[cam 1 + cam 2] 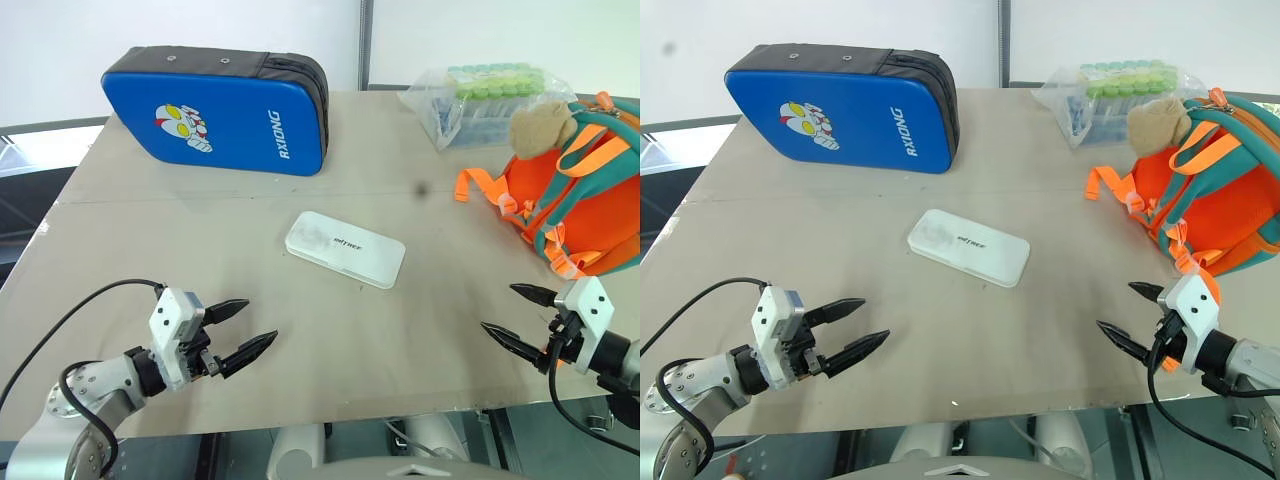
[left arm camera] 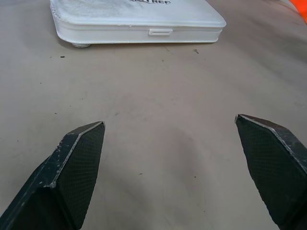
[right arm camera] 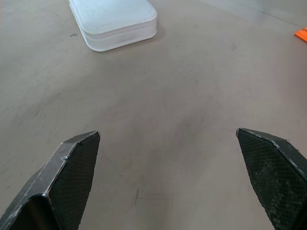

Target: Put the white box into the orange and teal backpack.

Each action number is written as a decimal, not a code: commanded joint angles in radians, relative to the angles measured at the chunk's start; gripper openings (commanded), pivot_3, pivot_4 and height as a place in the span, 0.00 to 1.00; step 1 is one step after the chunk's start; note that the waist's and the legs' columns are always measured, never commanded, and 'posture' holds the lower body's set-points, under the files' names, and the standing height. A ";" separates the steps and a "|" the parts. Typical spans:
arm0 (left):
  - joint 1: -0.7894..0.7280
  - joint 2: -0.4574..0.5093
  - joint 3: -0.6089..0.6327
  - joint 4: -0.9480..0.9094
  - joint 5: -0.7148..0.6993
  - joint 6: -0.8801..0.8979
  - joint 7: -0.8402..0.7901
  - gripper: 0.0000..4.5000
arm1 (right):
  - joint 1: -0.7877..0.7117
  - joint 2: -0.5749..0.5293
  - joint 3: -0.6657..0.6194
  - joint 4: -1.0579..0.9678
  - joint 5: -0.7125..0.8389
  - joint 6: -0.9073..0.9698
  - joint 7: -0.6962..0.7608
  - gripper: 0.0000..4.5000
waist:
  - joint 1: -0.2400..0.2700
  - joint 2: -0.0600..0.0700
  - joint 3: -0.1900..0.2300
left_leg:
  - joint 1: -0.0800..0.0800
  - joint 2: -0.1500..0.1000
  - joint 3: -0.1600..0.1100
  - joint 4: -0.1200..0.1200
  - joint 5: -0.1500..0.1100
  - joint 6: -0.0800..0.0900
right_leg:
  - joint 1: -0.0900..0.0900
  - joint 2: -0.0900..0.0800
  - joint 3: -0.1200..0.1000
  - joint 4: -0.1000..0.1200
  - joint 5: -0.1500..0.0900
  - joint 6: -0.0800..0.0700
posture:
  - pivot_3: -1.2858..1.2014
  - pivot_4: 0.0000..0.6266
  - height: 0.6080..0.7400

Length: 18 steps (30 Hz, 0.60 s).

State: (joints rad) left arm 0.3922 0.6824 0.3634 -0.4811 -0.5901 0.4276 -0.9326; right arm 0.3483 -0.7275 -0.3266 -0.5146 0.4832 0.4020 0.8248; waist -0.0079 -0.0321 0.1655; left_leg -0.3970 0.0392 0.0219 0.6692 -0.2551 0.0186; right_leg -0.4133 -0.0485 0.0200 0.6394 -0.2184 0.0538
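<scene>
Nothing done yet, by the look of it. Beige flat worktop [image 1: 200, 250] carries everything. Big blue padded case with cartoon print [image 1: 215, 110] lies at the far left, out of the way. Small orange and teal backpack with orange straps and a tan plush toy [image 1: 585, 190] lies at the right edge; can't tell whether its opening is unzipped. Clear plastic bag of green-capped tubes [image 1: 485, 100] sits just behind it, touching the plush. Flat white rounded-corner plastic box with dark lettering [image 1: 345, 248] lies mid-worktop, untouched, well apart from the backpack. Left claw [image 1: 238, 331] and right claw [image 1: 518, 316] hover near the front edge, both spread wide, empty. Left to do: grasp, carry, insert. Path to box looks clear; trailing straps may snag.
</scene>
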 commanded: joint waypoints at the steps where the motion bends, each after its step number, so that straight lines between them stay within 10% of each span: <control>1: -0.052 0.004 0.001 0.005 -0.017 0.008 0.022 0.99 | -0.037 0.021 0.010 -0.050 -0.017 -0.013 -0.048 1.00 | 0.000 0.000 0.000 | 0.000 0.000 0.000 0.000 0.000 0.000 | 0.000 0.000 0.000 0.000 0.000 0.000 | 0.52 0.24 1.00; 7: -0.235 -0.050 -0.031 0.032 -0.053 0.106 0.158 0.99 | -0.205 0.083 0.104 -0.133 0.047 0.195 -0.213 1.00 | 0.000 0.000 0.000 | 0.000 0.000 -0.001 0.001 0.000 0.000 | 0.000 0.000 -0.001 0.001 0.000 0.000 | 0.52 0.24 1.00; 18: -0.655 -0.019 -0.201 0.249 0.096 0.404 0.457 0.01 | -0.511 0.170 0.397 -0.043 -0.085 0.481 -0.442 0.01 | -0.001 -0.002 0.000 | -0.002 -0.002 -0.001 0.000 0.000 0.000 | 0.000 0.002 -0.003 0.001 0.003 -0.004 | 0.52 0.24 1.00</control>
State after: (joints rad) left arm -0.2367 0.6445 0.1843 -0.2432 -0.5312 0.8226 -0.4851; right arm -0.1422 -0.5635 0.0552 -0.5506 0.4161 0.8629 0.4063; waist -0.0088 -0.0337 0.1655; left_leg -0.3986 0.0372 0.0213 0.6693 -0.2549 0.0187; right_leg -0.4130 -0.0461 0.0174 0.6407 -0.2155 0.0497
